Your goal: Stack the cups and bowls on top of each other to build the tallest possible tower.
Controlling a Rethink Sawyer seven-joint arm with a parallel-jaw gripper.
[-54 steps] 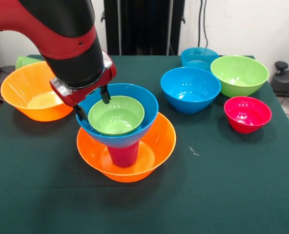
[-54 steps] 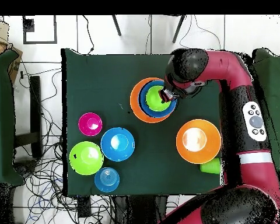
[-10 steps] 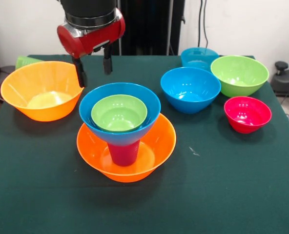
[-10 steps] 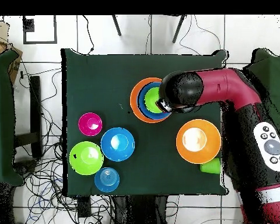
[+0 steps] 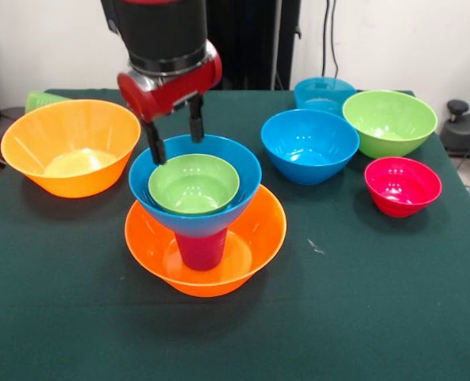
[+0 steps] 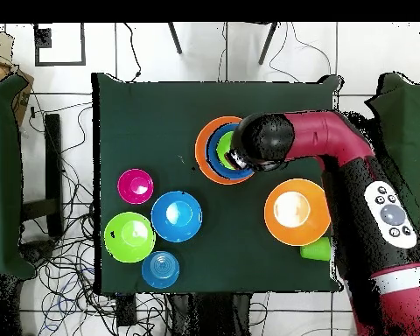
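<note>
Front view shows gripper (image 5: 175, 136) fingers over inside of blue bowl (image 5: 243, 171); overhead hides this

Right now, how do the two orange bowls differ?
The orange bowl at the tower's base holds an upright purple-magenta cup, which carries a blue bowl with a lime green bowl nested inside. The other orange bowl stands alone with nothing in it. The gripper hangs over the tower's blue bowl, away from the lone one. Both are upright, same colour and flared shape.
</note>
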